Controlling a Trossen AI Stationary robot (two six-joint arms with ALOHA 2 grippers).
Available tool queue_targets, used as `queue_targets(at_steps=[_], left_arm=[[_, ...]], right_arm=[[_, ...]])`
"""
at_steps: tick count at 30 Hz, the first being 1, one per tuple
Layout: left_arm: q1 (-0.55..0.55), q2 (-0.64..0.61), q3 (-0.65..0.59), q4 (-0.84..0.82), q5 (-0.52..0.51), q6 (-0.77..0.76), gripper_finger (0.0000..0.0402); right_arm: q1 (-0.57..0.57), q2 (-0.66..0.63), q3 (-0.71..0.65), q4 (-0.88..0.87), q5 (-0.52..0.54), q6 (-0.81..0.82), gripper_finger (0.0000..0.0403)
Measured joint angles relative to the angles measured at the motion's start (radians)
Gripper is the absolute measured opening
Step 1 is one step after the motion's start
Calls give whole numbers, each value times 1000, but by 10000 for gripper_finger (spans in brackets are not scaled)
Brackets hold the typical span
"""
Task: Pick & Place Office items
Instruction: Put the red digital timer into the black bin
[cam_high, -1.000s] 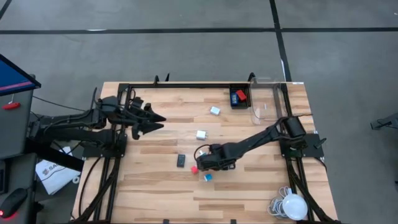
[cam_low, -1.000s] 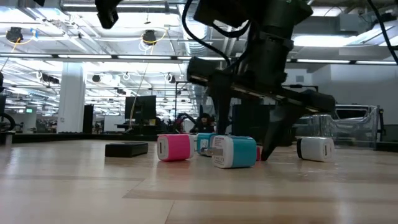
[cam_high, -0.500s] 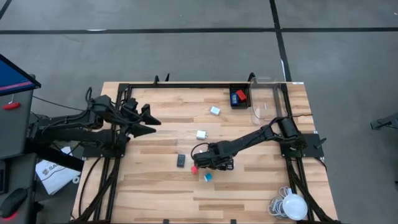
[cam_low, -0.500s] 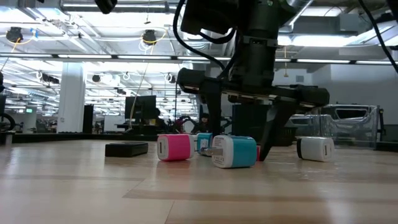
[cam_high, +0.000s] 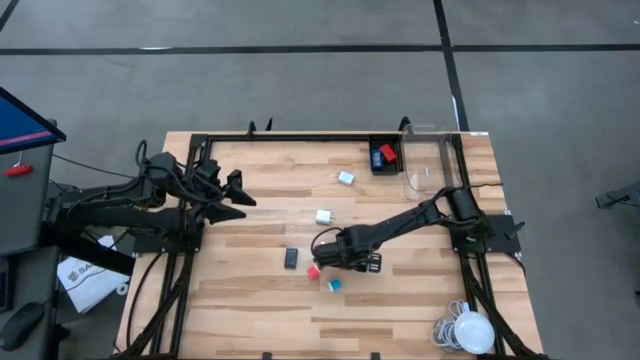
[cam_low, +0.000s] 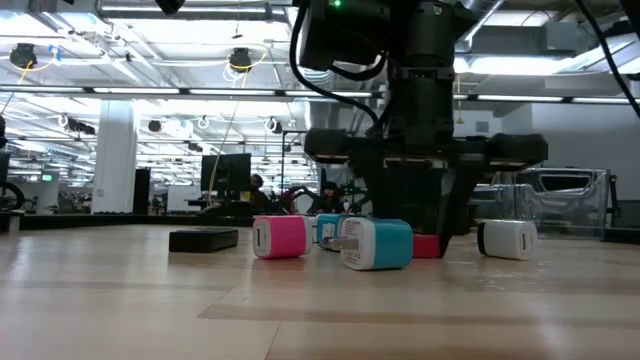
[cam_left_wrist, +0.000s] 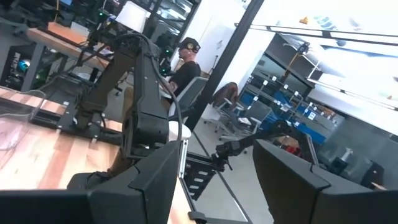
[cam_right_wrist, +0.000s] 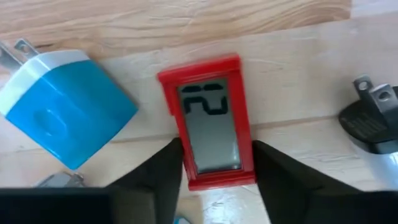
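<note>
While the right gripper (cam_right_wrist: 211, 171) hangs low over the middle of the pale wooden slatted table (cam_high: 250, 310), its two dark fingers (cam_right_wrist: 163, 168) straddle a small flat red rectangular piece with a grey display window (cam_right_wrist: 211, 127). Jaws part open, one finger close against each long edge; whether the pads touch it yet I cannot tell. The piece lies flat on the boards, not lifted. In the low view it shows only as a red sliver (cam_low: 428, 246) under the gripper (cam_low: 420, 205).

Handling, by judgement: small, rigid, light plastic. Smooth glossy casing, so likely slippery; it could skate or twist if pinched off-centre. The long straight sides are the natural hold, and the fingers are already lined up on them, towards one end of the piece. Being so thin, it calls for the fingertips right down at the boards.

Neighbours, close: a light blue and white blocky plug adapter (cam_right_wrist: 62, 109) lies just beside it with metal prongs pointing away, and a dark round plug with two prongs (cam_right_wrist: 370, 121) sits on the other side. Either could get nudged as the jaws close. Low view also shows a pink and white block (cam_low: 280, 238) and a flat black slab (cam_low: 203, 239) farther off.

Elsewhere on the table: two white pieces (cam_high: 324, 216) near the centre and far side, and a small black tray (cam_high: 383, 156) at the far edge holding red and blue pieces.

Left gripper (cam_high: 237, 196) waits well apart over the left side, fingers spread open, empty.
</note>
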Motion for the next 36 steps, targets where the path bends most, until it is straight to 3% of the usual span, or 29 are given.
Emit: queue_targets(at_steps=[3,12,20,26,32,36], left_arm=[[0,0,0,1,1,0,204],[0,0,0,1,2,1,204],[0,0,0,-1,-1,7,204],[2,1,0,-2,-123,34,204],[2,10,0,0,-272,34,204],[2,10,0,1,-372,36,204]], right_arm=[[7,-1,0,4,9,-9,135],[6,-37,-8,-23,65,-35,136],[-73,-198,-5,-189,200,-166,136],[-278,-328,-3,-322,304,-472,141],[-583,-383,-2,-297,307,-895,143],[-780,-383,-2,-252,252,-1127,143]])
